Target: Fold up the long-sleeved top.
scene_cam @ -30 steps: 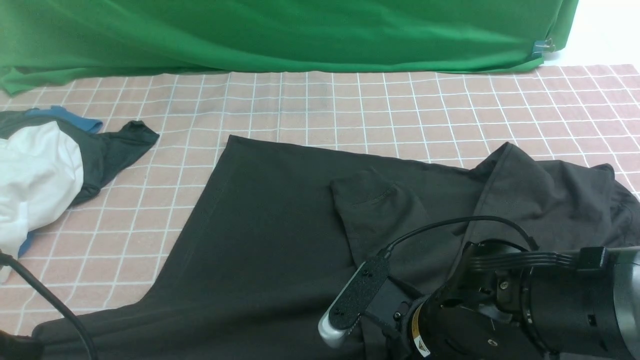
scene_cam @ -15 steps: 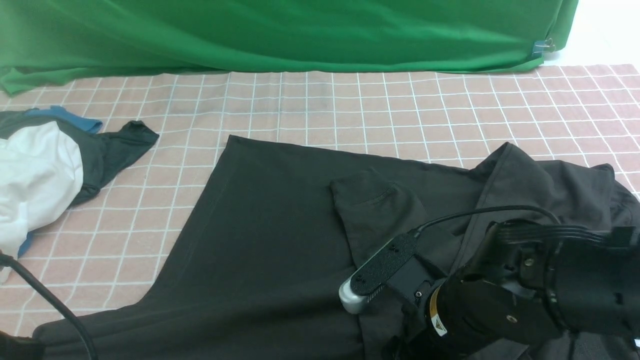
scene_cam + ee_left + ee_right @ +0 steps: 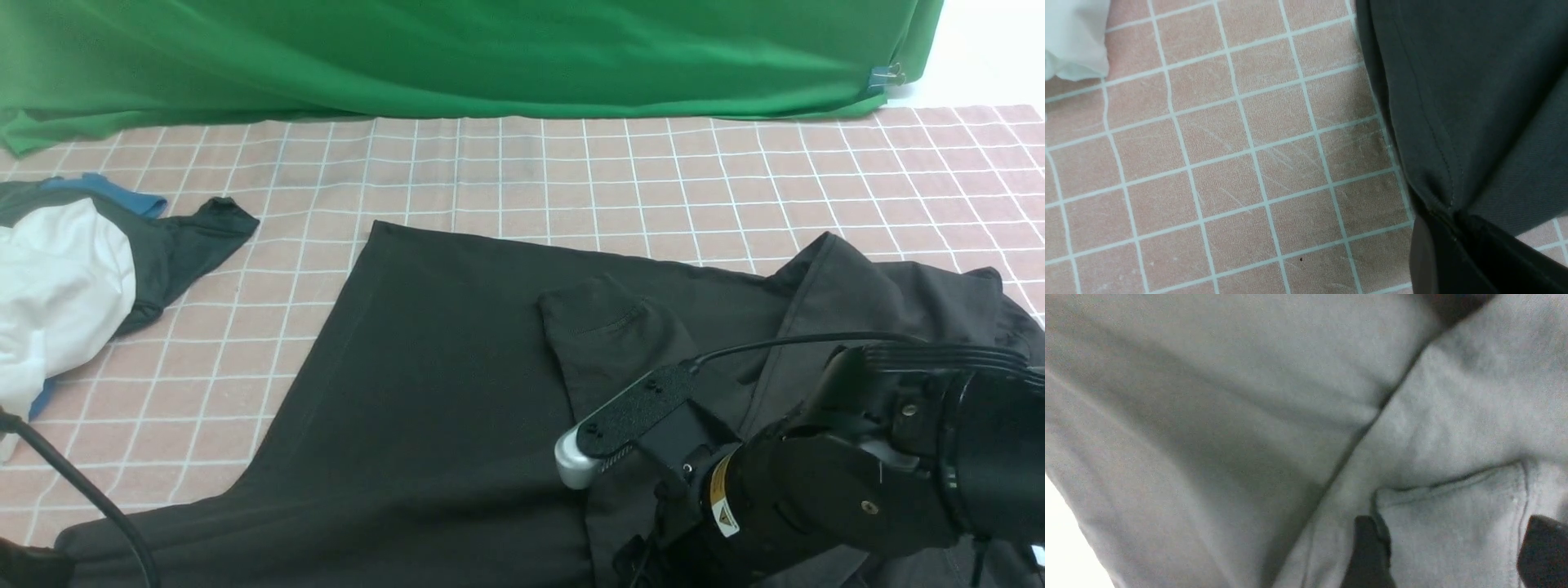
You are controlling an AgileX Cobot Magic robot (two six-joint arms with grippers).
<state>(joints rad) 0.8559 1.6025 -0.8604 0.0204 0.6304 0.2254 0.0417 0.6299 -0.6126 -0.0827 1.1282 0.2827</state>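
Swung rightward and a little up the front view over the last second: right arm (image 3: 824, 506), with its wrist camera (image 3: 629, 420) carried along. Cloth lying as before.

Spread over the middle and right of the pink checked counter (image 3: 522, 171), down to the near edge: long-sleeved top (image 3: 457, 376). Folded across its body, one cuffed sleeve (image 3: 612, 343); heaped folds toward the right.

Close over the top, right tool (image 3: 1455, 551) with fingertips (image 3: 1367, 555) standing well apart, a stitched cuff (image 3: 1453, 506) lying flat between them, not pinched. Hidden in the front view behind the bulk of the right arm, also blocking the near right part of the top.

Clamped tight on the stitched hem at the edge of the top: left tool (image 3: 1447, 232), cloth puckered into the pinch. Mostly out of frame in the front view; only its fingertips and a black cable (image 3: 82, 492) at the near left.

Off to the left, apart from the top: white garment (image 3: 57, 286) heaped over a smaller dark cloth with blue trim (image 3: 188, 245). Behind the counter, green backdrop (image 3: 457, 57), a clip (image 3: 886, 76) at its right corner.
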